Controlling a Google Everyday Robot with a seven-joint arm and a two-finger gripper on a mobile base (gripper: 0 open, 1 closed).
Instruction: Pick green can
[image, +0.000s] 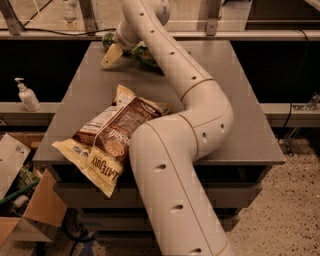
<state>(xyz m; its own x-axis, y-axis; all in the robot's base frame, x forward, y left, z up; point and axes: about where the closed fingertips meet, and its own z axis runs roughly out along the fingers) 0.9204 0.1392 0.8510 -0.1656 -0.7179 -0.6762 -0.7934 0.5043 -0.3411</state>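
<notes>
The small dark green cylindrical can (107, 39) is seen at the far left corner of the grey table (240, 100), just behind the cream gripper (112, 55), whose parted or closed state cannot be told. "LATE JULY" is printed on the crinkled brown snack bag (117, 137) nearer the front.

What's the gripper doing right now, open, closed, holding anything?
Gripper: over the far left corner of the table; open, closed or holding cannot be told.
</notes>
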